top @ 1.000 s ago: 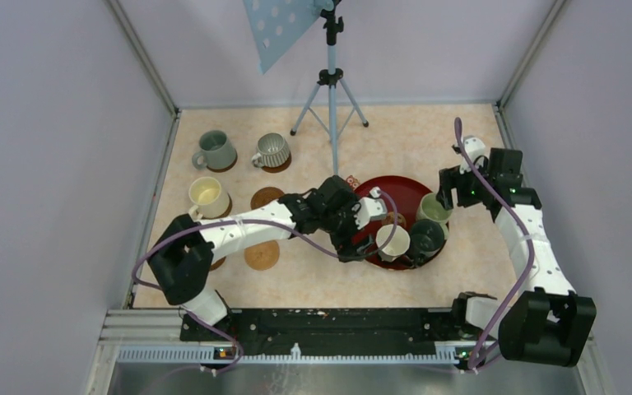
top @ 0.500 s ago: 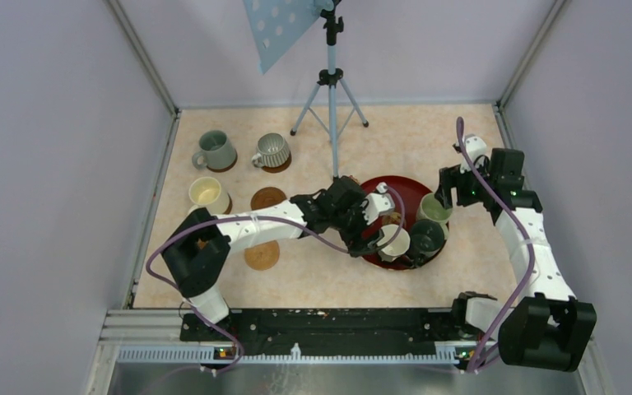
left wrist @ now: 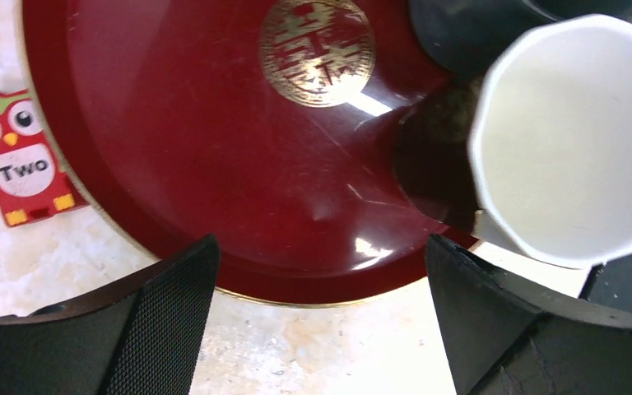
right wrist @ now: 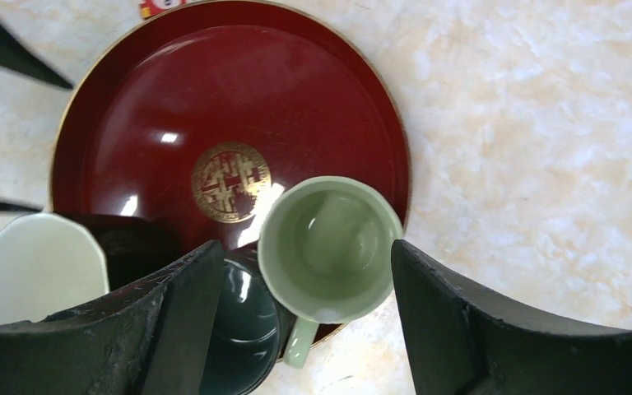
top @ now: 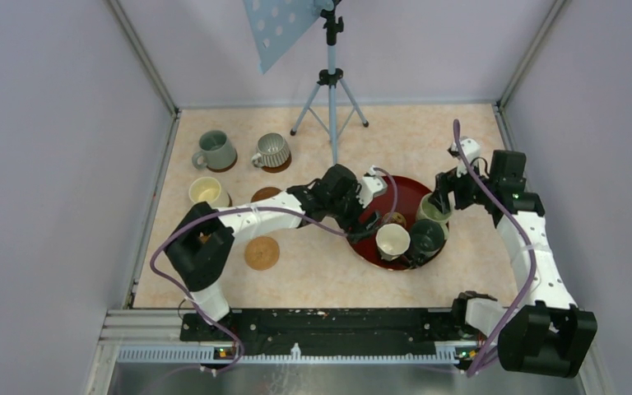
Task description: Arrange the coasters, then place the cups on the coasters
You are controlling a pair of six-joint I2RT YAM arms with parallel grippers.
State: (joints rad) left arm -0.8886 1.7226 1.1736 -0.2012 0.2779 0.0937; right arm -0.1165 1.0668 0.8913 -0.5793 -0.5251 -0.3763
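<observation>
Grey-green, ribbed grey and cream cups stand on coasters at the far left. Two bare coasters lie nearer the middle. On the red tray stand a white cup, a dark teal cup and a pale green cup. My left gripper is open over the tray's rim, with the white cup to its right. My right gripper is open above the pale green cup, one finger on each side.
A tripod stands at the back, just behind the tray. A small owl card lies beside the tray's far-left rim. The dark teal cup touches the pale green one. Walls close in the table on three sides.
My left gripper has drawn back from the white cup towards the tray's far side. My right gripper has stayed over the pale green cup.
</observation>
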